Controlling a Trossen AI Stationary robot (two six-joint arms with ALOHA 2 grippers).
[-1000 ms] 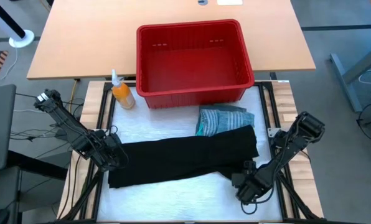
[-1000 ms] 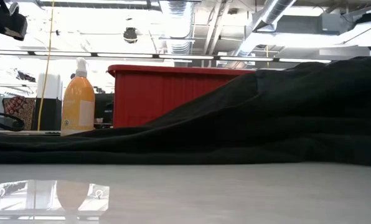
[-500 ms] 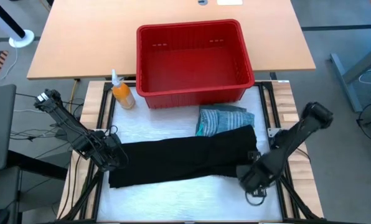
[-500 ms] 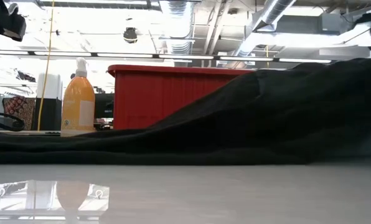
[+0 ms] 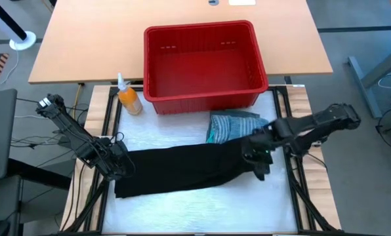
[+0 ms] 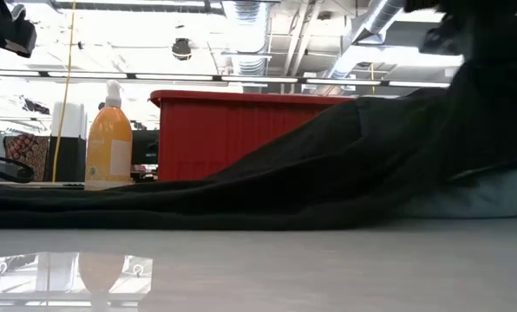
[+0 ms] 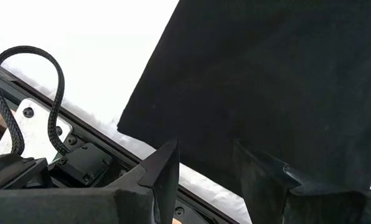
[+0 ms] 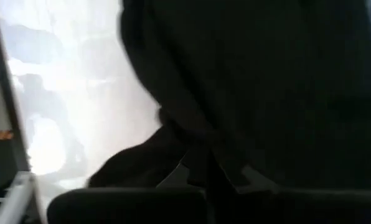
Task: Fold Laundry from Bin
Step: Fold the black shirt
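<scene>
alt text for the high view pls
A black garment lies across the white table, the right gripper shut on its right end and the left gripper at its left end. Behind stands an empty red bin.

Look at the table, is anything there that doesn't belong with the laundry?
Yes: an orange bottle with a pump top stands left of the red bin, apart from it. It isn't clothing. The bin looks empty, and the black garment lies stretched across the table.

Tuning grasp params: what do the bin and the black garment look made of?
Bin: looks like rigid moulded plastic, slightly glossy red, with slotted walls and a thick rim. Black garment: soft matte fabric, probably knit or cotton; it drapes limp and creases on the table.
</scene>
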